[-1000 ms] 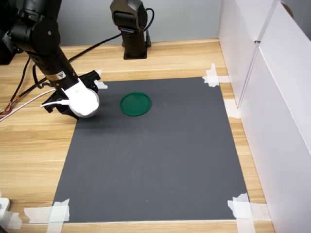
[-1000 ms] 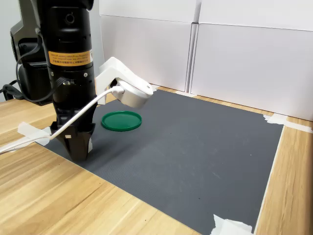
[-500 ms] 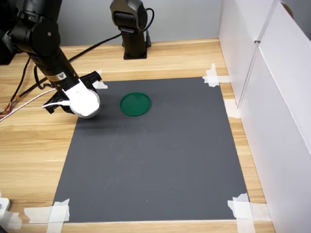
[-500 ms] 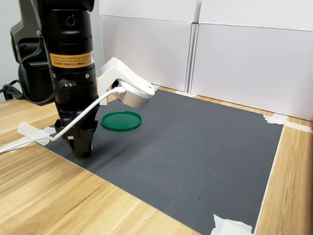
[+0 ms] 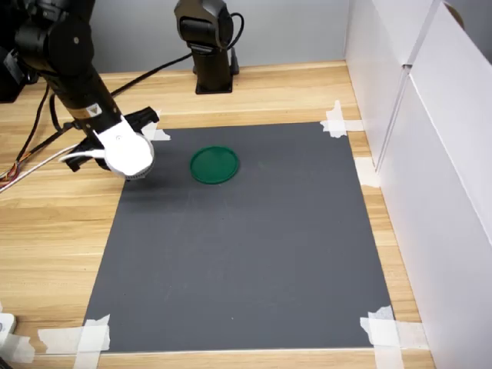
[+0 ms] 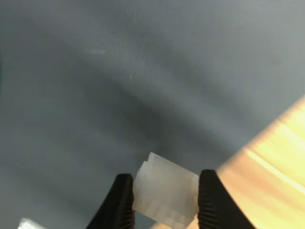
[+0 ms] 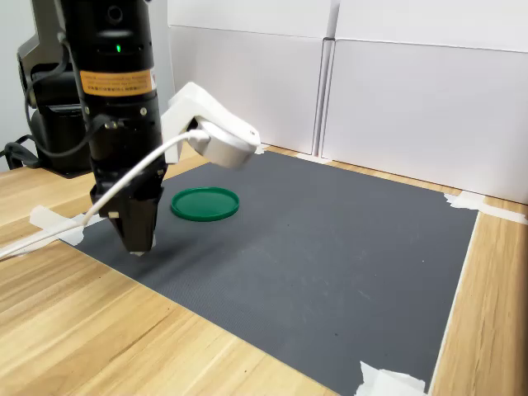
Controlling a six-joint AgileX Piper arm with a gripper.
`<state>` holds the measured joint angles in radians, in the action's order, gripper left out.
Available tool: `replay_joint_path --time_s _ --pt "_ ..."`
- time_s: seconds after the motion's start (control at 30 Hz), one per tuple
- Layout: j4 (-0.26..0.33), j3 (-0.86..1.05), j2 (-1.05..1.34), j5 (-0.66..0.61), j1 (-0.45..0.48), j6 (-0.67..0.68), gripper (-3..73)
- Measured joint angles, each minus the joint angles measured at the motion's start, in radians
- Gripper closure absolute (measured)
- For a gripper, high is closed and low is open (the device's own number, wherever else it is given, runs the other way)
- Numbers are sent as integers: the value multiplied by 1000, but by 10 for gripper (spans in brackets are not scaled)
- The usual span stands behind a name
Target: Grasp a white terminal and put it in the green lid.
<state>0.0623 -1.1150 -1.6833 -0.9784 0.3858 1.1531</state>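
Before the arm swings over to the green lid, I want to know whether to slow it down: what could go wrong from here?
1. The white terminal is tiny and, in the wrist view, pinched between the two black fingers only near their tips, so a quick move might shake it loose onto the grey mat.
2. The green lid is flat with a low rim, so a piece dropped from too high could bounce out.
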Motion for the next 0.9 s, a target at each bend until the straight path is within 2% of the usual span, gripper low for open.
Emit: replay_joint_path --time_s 0.17,0.23,0.7,0.9 --pt "50 0 91 -49 -6 51 362" --pt "51 0 121 -72 -29 60 363" --pt "18 0 207 -185 -378 -120 364" --pt "15 0 204 -183 -467 -166 364"
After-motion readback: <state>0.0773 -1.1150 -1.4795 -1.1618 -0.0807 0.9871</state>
